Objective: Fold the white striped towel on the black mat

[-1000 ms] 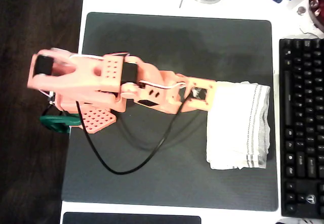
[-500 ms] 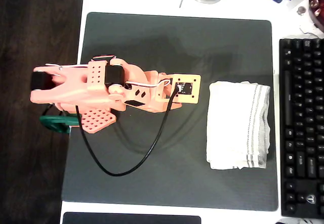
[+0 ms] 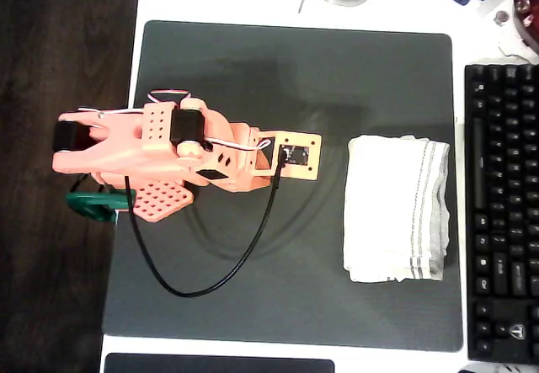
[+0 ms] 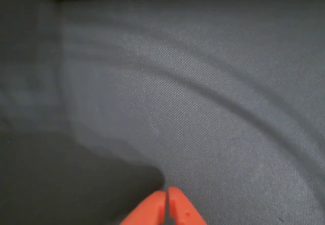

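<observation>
While the gripper [image 4: 166, 207] is seen closed on nothing, the white striped towel [image 3: 394, 208] lies apart, toward the right edge of the black mat [image 3: 253, 61], its long axis parallel to that edge

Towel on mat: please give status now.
Gripper jaws shut, empty, over black mat. White striped towel folded, lying apart from arm. Nothing in the way.

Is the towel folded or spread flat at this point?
Folded. The towel lies as a compact, thick rectangle on the mat, both stripe groups stacked along its right edge; the shut tool is apart from it.
</observation>
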You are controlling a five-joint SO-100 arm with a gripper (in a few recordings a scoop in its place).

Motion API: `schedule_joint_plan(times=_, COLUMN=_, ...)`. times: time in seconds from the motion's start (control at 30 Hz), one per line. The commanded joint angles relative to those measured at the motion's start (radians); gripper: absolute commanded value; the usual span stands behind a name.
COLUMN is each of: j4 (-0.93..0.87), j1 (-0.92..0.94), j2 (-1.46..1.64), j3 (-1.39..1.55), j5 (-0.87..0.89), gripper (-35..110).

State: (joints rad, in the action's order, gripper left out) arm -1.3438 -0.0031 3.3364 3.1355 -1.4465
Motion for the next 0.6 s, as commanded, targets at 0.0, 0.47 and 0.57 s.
schedule_joint_plan(times=0.0, j4=-0.031, j1=-0.003, j2=0.023, j3=0.021, j5=-0.006, gripper=1)
schedule_joint_plan(times=0.47, j4=-0.032, j1=-0.006, j2=0.023, j3=0.021, j5=-0.011, gripper=1)
schedule_joint_plan(times=0.57, j4=-0.032, j1=-0.006, j2=0.023, j3=0.021, j5=-0.011, gripper=1)
